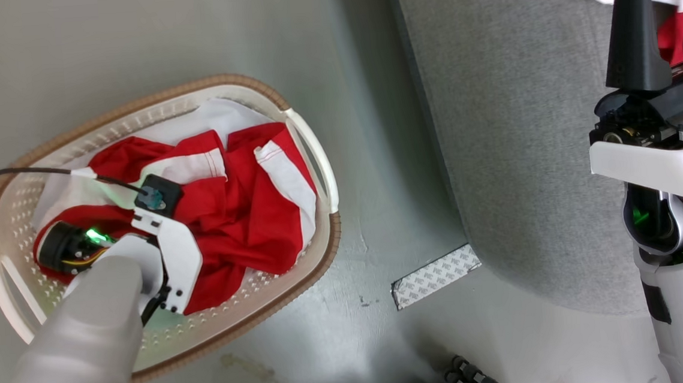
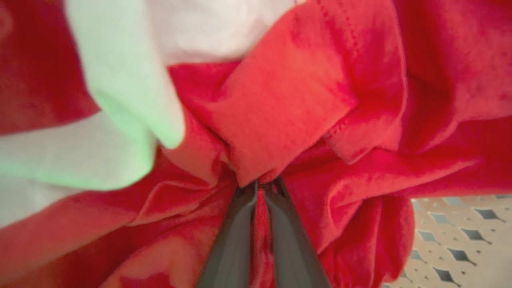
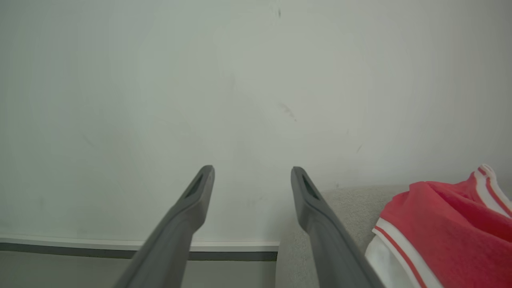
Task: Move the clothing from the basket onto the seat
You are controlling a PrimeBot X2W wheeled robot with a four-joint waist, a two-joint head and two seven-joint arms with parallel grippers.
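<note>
Left tool nearest: dark fingers clenched on a fold of the red clothing, which is bunched with white panels inside the basket. Basket sits on the floor, 9 o'clock in head view; seat near it at 2 o'clock. Right tool released, spread wide, grasping nothing. Second red-and-white garment lies on the seat, 4 o'clock of that tool.
</note>
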